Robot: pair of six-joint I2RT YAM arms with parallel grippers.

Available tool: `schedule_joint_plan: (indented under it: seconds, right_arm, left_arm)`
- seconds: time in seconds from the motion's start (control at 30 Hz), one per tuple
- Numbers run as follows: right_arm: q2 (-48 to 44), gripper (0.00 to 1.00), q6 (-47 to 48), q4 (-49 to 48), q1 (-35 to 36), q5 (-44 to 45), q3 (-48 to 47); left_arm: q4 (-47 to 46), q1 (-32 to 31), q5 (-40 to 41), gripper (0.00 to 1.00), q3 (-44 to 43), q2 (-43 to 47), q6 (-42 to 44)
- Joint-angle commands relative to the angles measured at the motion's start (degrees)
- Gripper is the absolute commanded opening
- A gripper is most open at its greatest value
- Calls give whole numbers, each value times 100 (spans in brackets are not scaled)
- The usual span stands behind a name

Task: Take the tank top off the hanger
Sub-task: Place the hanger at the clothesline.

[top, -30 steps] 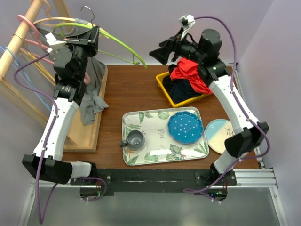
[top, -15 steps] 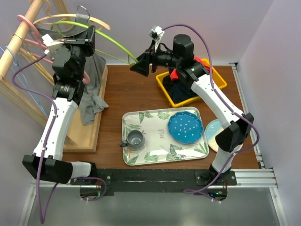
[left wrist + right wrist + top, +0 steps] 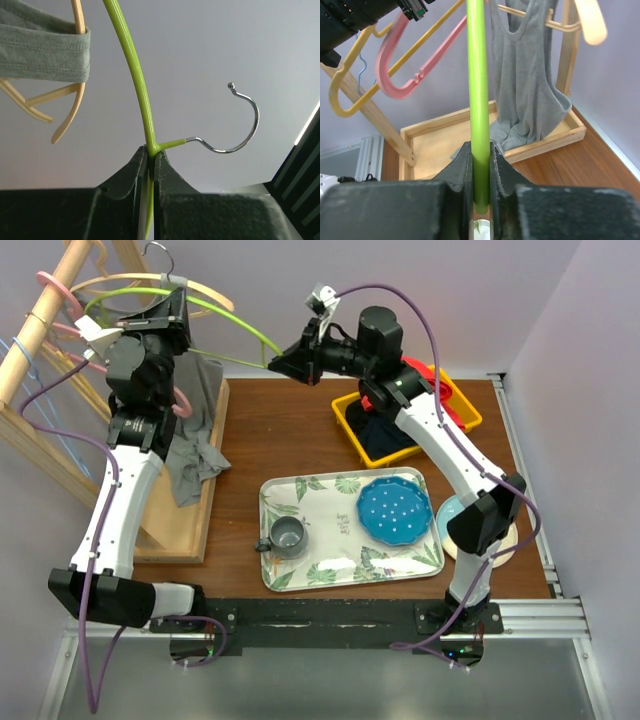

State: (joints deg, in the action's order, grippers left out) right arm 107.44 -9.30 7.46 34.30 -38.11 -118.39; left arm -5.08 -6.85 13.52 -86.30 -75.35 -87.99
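Left hand (image 3: 151, 153) is clamped on the green hanger (image 3: 131, 65) beside its hook (image 3: 239, 131). Right hand (image 3: 480, 146) is clamped farther along that hanger.

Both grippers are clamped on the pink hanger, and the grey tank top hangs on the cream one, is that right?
Not quite. The left gripper and right gripper are shut on the green hanger, not a pink one; both wrist views show it. The grey tank top does hang on the cream hanger.
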Motion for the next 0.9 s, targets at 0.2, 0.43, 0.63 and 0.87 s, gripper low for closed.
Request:
schedule_joint_plan:
  seconds: [0.2,0.43,0.63,0.87]
  right_arm:
    - [357,0,69,-412,147,488,-738]
    - [392,0,376,-483,226,673,-861]
    - [375,0,516,-632,235,857,-959]
    - [410,0,622,-492,243,1033,-1178]
  left_arm:
    - [-652,17,177,33,228,328,176]
    - [-643,26,-261,54,166,346,607]
    - [-784,26,-1263,69,158,354,1037]
    - [-127,26,-1642,81,-316,574,1767]
